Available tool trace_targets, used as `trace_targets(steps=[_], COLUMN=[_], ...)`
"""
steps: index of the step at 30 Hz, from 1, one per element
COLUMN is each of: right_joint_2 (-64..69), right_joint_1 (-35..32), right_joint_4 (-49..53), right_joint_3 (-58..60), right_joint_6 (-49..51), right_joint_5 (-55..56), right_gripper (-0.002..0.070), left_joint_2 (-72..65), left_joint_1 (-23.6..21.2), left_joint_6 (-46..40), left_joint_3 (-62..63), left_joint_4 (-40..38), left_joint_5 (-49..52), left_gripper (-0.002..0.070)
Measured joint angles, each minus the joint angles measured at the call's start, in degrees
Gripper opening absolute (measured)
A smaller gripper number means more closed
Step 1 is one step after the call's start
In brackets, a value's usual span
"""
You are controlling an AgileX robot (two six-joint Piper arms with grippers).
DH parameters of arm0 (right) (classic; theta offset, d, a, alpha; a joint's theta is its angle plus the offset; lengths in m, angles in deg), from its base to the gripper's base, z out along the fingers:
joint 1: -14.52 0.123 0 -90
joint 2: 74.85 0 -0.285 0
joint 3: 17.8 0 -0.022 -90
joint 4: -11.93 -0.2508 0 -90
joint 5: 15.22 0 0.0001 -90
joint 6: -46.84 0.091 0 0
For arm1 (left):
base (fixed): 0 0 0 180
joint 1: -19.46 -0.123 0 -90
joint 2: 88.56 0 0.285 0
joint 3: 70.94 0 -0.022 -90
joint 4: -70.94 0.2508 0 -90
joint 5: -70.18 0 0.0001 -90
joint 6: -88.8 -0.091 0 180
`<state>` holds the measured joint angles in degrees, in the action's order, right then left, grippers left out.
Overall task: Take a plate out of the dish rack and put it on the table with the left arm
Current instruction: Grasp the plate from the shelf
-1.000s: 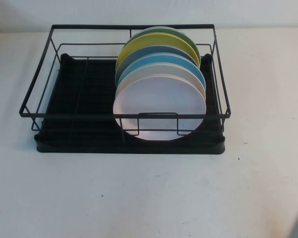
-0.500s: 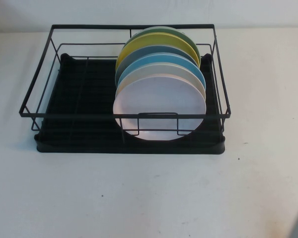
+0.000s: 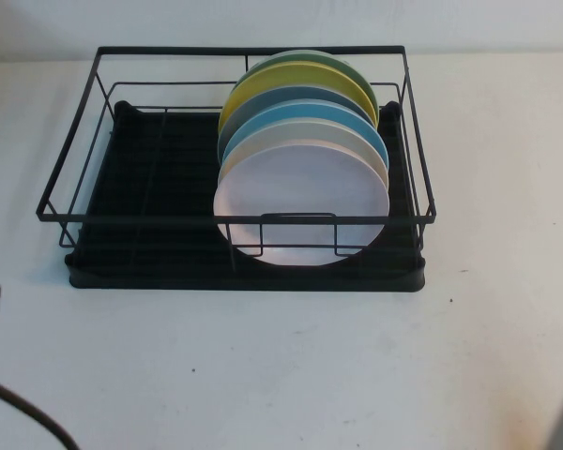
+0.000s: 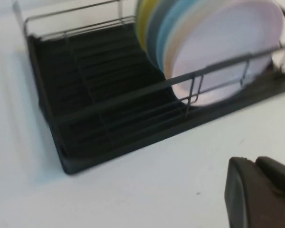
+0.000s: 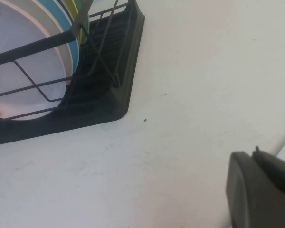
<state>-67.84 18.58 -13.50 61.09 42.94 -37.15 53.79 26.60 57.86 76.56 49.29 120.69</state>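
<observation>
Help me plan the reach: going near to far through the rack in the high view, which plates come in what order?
In the dish rack: pink plate, whitish plate, light blue plate, grey-blue plate, yellow plate, green plate. Left gripper and right gripper hover nearer.

The bench (image 3: 291, 366) lies bare in front of the rack (image 3: 75, 169), open to a pincer from either side. The rack's left half is bare ribbed tray, walled by wire rails but open from above. Its right half is packed with upright plates standing close together; the pink plate (image 3: 300, 202) is nearest the front, the front rail and a wire loop crossing its lower face, its top edge free. The left pincer (image 4: 261, 194) hangs over the bench's front left, the right pincer (image 5: 261, 190) over its front right, both well clear of the rack.
</observation>
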Motion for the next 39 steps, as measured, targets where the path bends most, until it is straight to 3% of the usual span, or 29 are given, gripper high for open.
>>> trace_targets(steps=[5,11,19,23,28,33,39], right_joint_2=[0.0,0.0,0.0,0.0,0.0,0.0,0.0], right_joint_1=[0.0,0.0,0.0,0.0,0.0,0.0,0.0], right_joint_4=[0.0,0.0,0.0,0.0,0.0,0.0,0.0], right_joint_3=[0.0,0.0,0.0,0.0,0.0,0.0,0.0], right_joint_6=[0.0,0.0,0.0,0.0,0.0,0.0,0.0], right_joint_5=[0.0,0.0,0.0,0.0,0.0,0.0,0.0], right_gripper=[-0.002,-0.002,-0.002,-0.002,-0.002,-0.002,-0.002], left_joint_2=[-14.3,-28.8,-43.6,-51.1,-57.9,-61.4,-63.9], left_joint_1=[0.0,1.1,13.7,19.9,25.1,28.6,29.0], left_joint_6=[-18.1,-26.9,-31.9,-33.4,-33.8,-34.6,-35.2], left_joint_3=[13.9,24.9,34.6,36.9,37.0,37.0,37.0], left_joint_4=[-1.8,-5.9,4.2,8.6,12.4,12.9,13.4], left_joint_5=[6.3,7.6,7.4,6.2,-1.8,-11.2,-18.9], left_gripper=[-0.0003,-0.0003,0.0003,0.0122,0.0363,0.0413,0.0419])
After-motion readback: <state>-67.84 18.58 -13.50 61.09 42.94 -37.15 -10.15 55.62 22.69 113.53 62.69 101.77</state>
